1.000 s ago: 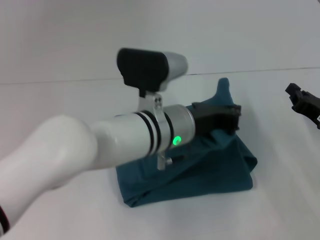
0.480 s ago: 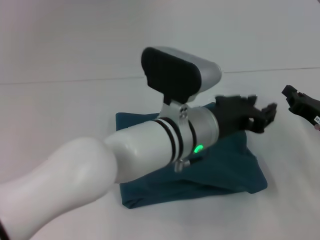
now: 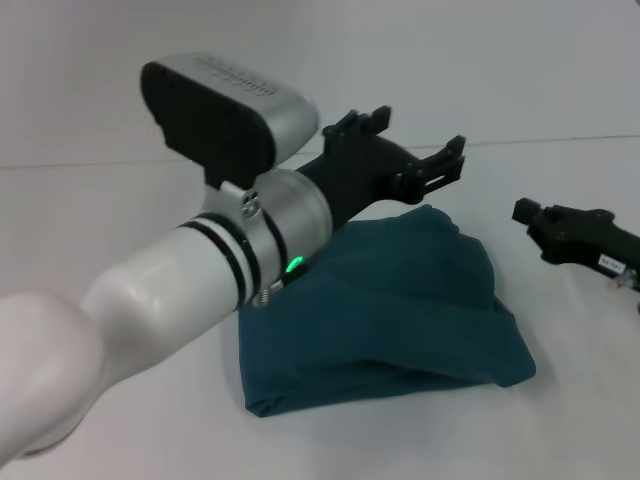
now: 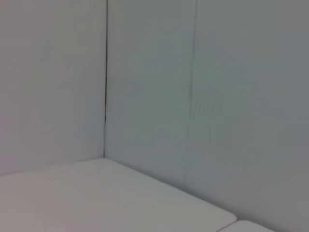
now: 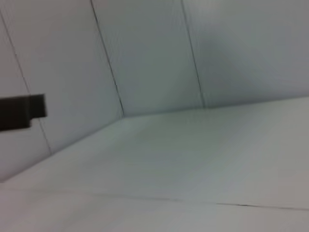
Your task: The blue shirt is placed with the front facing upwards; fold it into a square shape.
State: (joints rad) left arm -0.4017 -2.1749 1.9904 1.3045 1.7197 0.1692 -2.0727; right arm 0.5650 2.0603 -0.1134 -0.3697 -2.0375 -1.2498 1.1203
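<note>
Even, soft light (wrist views slightly blurred).

The head camera looks forward and down from above across the white tabletop (image 3: 120,200), the left arm (image 3: 200,280) looming close in its foreground. The left wrist camera faces a corner of pale wall panels (image 4: 193,96) beyond the tabletop's edge. The right wrist camera skims low over the tabletop toward similar panels, the surface common to all three views.

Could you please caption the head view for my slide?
Left end effector open above the folded blue shirt; right end effector alongside.
</note>
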